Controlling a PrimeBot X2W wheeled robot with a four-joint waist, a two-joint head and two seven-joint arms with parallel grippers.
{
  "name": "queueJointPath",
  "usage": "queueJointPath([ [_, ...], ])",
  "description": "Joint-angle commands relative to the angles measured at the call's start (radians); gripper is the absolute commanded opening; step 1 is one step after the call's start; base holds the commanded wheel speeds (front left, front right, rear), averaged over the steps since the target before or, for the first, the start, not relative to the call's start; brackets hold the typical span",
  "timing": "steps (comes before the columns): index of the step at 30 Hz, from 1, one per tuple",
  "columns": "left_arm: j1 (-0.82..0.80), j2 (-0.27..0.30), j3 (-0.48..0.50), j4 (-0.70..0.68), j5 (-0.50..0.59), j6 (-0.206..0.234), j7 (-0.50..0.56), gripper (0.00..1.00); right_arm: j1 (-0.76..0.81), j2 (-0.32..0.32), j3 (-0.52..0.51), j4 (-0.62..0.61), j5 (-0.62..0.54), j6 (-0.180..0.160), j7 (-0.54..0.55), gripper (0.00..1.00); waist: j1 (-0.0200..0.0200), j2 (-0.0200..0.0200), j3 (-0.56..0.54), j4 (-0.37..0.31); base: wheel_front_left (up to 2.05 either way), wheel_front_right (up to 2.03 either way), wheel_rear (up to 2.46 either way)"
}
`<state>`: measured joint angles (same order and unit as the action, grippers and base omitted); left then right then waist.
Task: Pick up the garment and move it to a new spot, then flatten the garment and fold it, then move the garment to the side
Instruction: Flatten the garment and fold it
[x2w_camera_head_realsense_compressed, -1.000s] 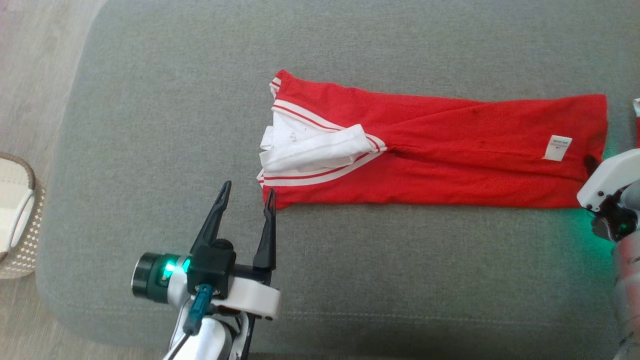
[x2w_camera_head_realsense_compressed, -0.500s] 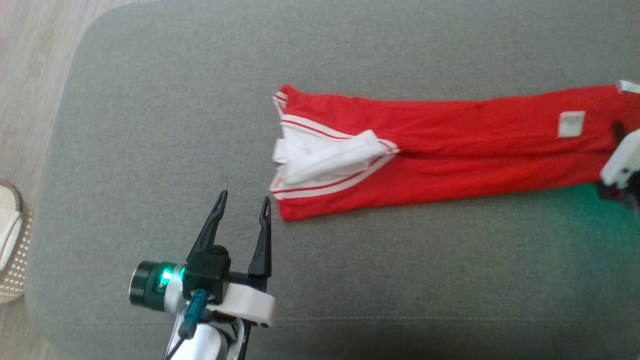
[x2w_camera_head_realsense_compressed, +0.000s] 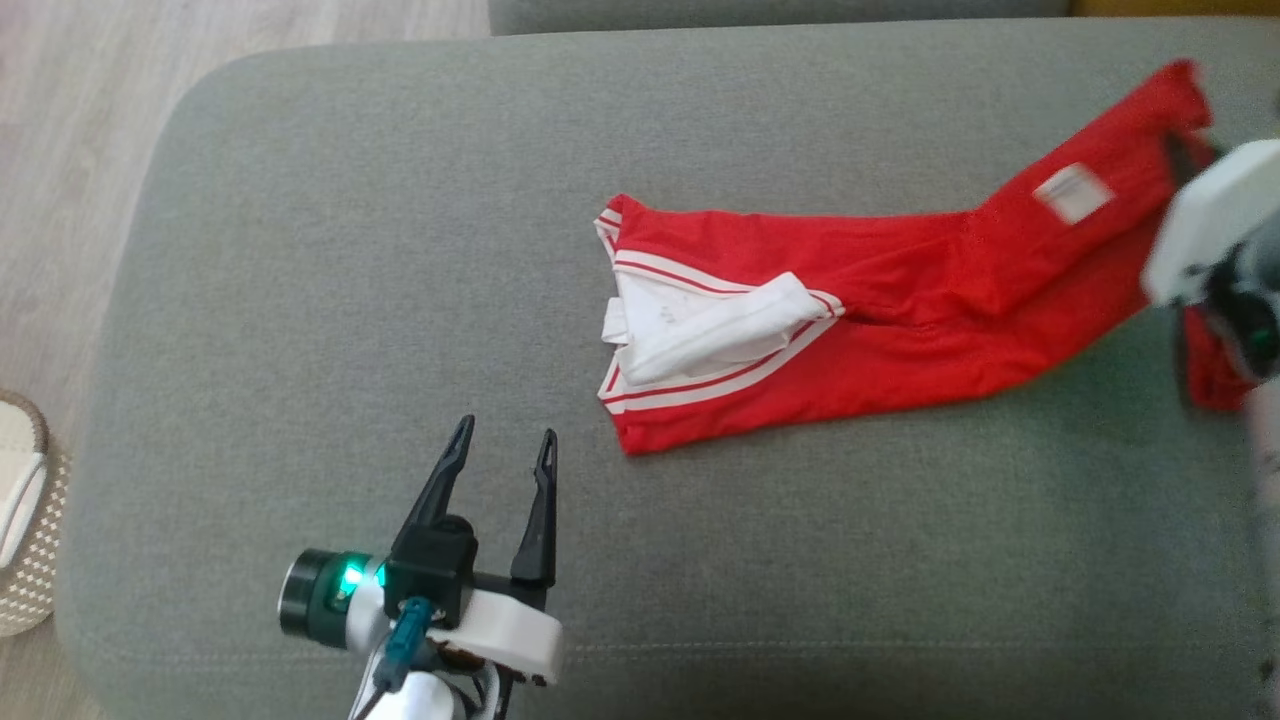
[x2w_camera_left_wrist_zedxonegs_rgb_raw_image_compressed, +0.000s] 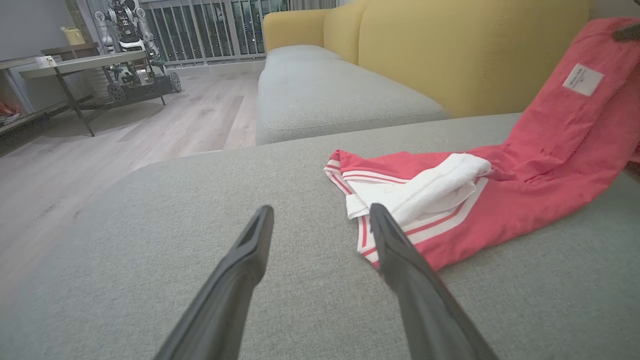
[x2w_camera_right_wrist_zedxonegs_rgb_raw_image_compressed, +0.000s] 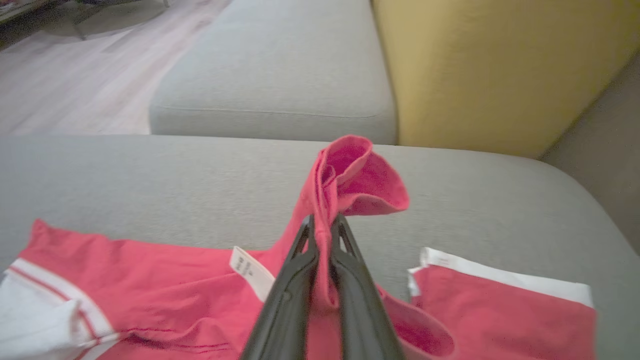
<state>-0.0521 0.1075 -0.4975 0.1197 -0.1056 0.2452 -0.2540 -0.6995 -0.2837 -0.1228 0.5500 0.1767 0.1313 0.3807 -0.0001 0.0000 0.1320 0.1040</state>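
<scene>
The red garment (x2w_camera_head_realsense_compressed: 880, 330) with white striped trim lies folded into a long strip on the grey cushion (x2w_camera_head_realsense_compressed: 400, 250). Its white-trimmed end (x2w_camera_left_wrist_zedxonegs_rgb_raw_image_compressed: 425, 190) rests flat, while the end with the white label (x2w_camera_head_realsense_compressed: 1072, 192) is raised off the cushion. My right gripper (x2w_camera_right_wrist_zedxonegs_rgb_raw_image_compressed: 322, 222) is shut on a bunched fold of that raised red fabric; in the head view its blurred white wrist (x2w_camera_head_realsense_compressed: 1205, 225) is at the right edge. My left gripper (x2w_camera_head_realsense_compressed: 500, 440) stands open over bare cushion, just left of and nearer than the trimmed end, apart from it (x2w_camera_left_wrist_zedxonegs_rgb_raw_image_compressed: 320, 212).
A red piece with a white edge (x2w_camera_right_wrist_zedxonegs_rgb_raw_image_compressed: 500, 310) lies on the cushion right of my right gripper; I cannot tell whether it belongs to the same garment. A wicker basket (x2w_camera_head_realsense_compressed: 20, 530) stands on the floor at left. A yellow sofa back (x2w_camera_left_wrist_zedxonegs_rgb_raw_image_compressed: 450, 50) rises behind.
My right gripper has lifted the label end up and away, dragging the garment to the right, away from my left gripper. The head camera has shifted. My left gripper stays open.
</scene>
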Motion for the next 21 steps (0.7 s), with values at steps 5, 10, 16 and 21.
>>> queueJointPath([
  [5,-0.026,-0.016,0.035,-0.015,0.016,-0.013,-0.008,1.00,0.053,0.053,0.128,-0.187,0.076,-0.001,0.091,0.00,0.0001,0.0000,-0.011,0.029,0.00,0.00,0.00],
  [10,-0.025,-0.025,0.032,-0.007,0.016,-0.023,-0.008,1.00,0.077,0.126,0.201,-0.256,0.113,-0.001,0.134,0.00,0.0001,0.0000,-0.016,0.062,0.00,0.00,0.00],
  [16,-0.031,-0.035,0.020,0.002,0.018,-0.039,-0.008,1.00,0.064,0.207,0.252,-0.209,0.115,-0.001,0.118,0.00,0.0001,0.0000,-0.026,0.113,0.00,0.00,0.00],
  [21,-0.032,-0.041,0.016,0.006,0.018,-0.045,-0.008,1.00,0.039,0.231,0.287,-0.126,0.135,-0.001,0.093,0.00,0.0001,0.0000,-0.023,0.154,0.00,0.00,0.00],
])
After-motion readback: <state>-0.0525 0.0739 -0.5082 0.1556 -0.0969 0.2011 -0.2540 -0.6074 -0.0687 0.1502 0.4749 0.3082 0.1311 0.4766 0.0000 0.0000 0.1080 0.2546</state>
